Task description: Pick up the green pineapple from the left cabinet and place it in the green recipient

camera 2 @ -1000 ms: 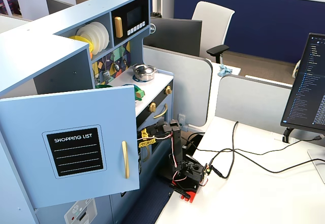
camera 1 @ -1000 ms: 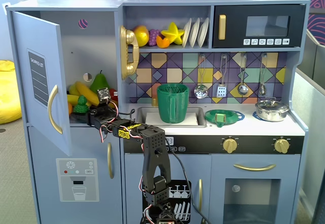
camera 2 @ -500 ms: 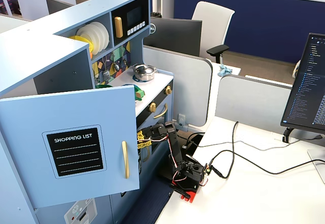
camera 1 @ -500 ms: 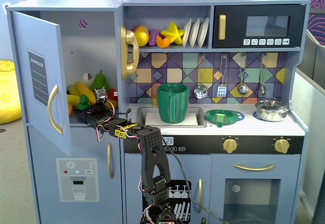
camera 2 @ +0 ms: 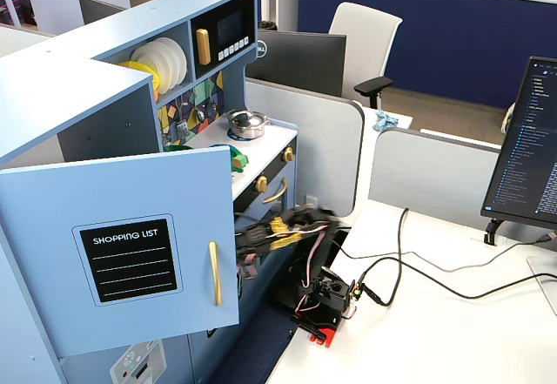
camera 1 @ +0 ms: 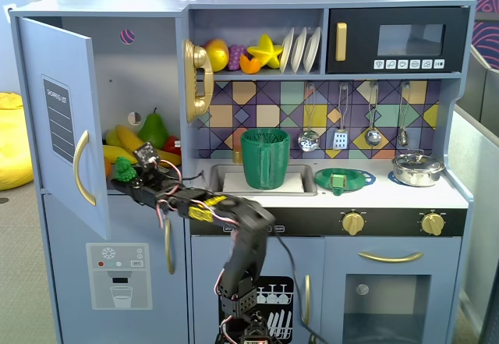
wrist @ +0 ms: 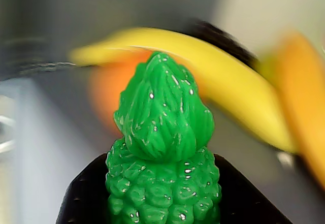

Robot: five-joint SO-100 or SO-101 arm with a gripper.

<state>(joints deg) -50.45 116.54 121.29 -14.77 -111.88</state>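
the small bumpy green toy pineapple (camera 1: pixel 123 169) (wrist: pixel 162 163) was gripped by the jaws of the gripper (camera 1: pixel 129 172) at centre left of a fixed view, inside the open light-blue left cabinet (camera 1: pixel 62 118), beside blurred yellow bananas (wrist: pixel 203 71).

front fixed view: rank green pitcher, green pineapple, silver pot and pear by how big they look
1. green pitcher
2. silver pot
3. pear, partly hidden by other fruit, so its place against the pot is unsure
4. green pineapple, held in the tool
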